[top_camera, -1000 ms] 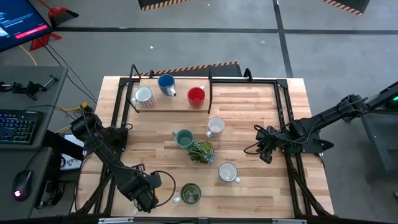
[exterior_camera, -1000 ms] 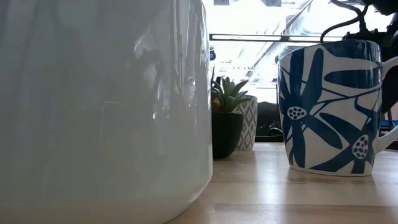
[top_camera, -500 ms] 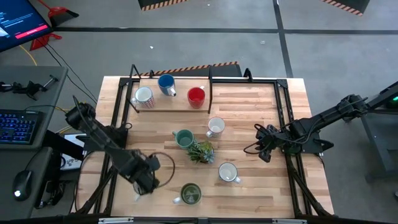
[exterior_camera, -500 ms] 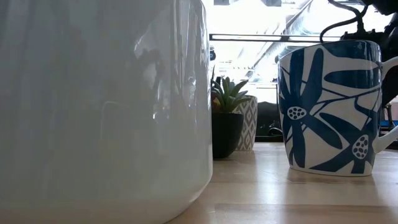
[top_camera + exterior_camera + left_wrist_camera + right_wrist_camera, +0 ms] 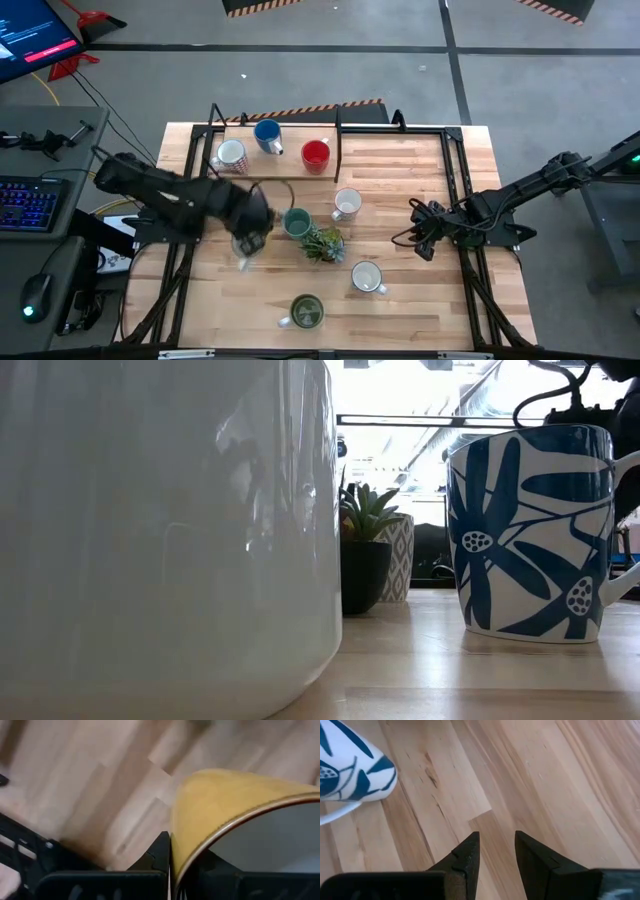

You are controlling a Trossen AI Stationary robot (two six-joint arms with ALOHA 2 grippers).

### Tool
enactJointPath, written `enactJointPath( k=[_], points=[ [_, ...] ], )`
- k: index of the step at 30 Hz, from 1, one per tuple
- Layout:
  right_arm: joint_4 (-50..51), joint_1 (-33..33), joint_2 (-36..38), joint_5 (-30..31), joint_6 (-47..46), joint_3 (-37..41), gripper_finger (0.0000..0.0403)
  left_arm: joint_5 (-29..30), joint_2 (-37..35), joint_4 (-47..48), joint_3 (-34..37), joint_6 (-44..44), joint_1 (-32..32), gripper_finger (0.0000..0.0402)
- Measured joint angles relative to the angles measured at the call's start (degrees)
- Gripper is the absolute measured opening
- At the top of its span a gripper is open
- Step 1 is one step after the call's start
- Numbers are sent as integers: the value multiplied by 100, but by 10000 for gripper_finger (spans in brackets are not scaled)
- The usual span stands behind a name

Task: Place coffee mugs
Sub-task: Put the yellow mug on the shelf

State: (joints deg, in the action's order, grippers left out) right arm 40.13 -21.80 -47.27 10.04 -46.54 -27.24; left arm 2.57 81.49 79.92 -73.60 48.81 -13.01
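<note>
Left gripper stands over the left-centre of the table, its arm reaching in from the left edge. In the left wrist view its jaws are closed narrow on the rim wall of a mustard-yellow mug with a pale inside.

Right gripper sits low near the right edge, just inside the dark frame rail. Its jaws stand a narrow gap apart with nothing between them and bare boards below. In its wrist view a blue-and-white floral mug lies apart from the fingertips, at the upper left of the frame.

On the raised shelf at the upper left of the table:
- white patterned mug
- blue mug
- red mug

On the open boards:
- teal mug, just beside the left gripper
- small spiky plant, touching or nearly touching the teal mug
- white mug, above the plant
- another white mug, below and right of the plant
- olive green mug, close to the bottom edge

Open room: a wide bare strip at the upper right of the table, and a bare lower left corner
</note>
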Motion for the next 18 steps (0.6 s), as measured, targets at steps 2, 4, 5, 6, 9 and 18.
enactJointPath(
  k=[2, 4, 5, 6, 9, 18],
  points=[
    [-71, 0, 0, 0, 4, 0, 103, -4, -2, 3, 0, -275, 387, 10],
    [-149, 0, 0, 0, 4, 0, 103, -14, -2, -71, 0, -566, 735, 10],
    [-160, 1, -1, -1, 4, 0, 103, -15, -2, -105, 0, -701, 896, 10],
    [-161, 0, 0, -2, 4, 0, 103, -17, -2, -114, 0, -814, 1059, 10],
    [-161, 0, 0, 39, 4, 0, 103, -54, -2, -111, 0, -1141, 1536, 10],
    [-163, 0, 0, 92, 7, 0, 103, -83, -2, -262, 0, -1845, 2885, 10]
  ],
)
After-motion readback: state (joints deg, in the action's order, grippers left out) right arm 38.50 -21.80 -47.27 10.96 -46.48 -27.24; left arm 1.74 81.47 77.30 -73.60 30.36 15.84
